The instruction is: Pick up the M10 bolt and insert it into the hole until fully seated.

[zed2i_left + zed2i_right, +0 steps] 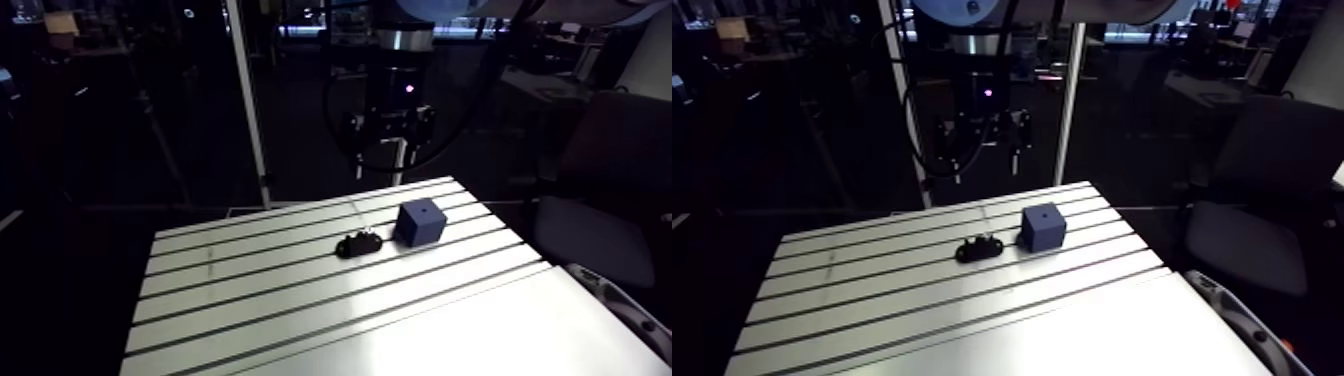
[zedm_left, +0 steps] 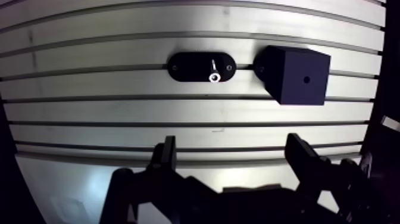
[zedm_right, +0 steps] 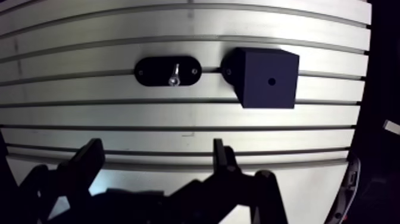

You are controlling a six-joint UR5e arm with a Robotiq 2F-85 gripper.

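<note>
I'm looking down on the slotted aluminium table point(image 2: 119, 113). On it sits a black oval holder point(image 2: 187, 67) with the silvery bolt point(image 2: 213, 70) standing in it. Just beside the holder, along the same slot, is a dark blue cube point(image 2: 297, 74) with a small hole point(image 2: 306, 78) in its top face. My gripper point(image 2: 232, 143) hangs well above the table, ahead of neither piece. Its fingers point(image 2: 168, 156) are spread wide, holding nothing and touching nothing.
</note>
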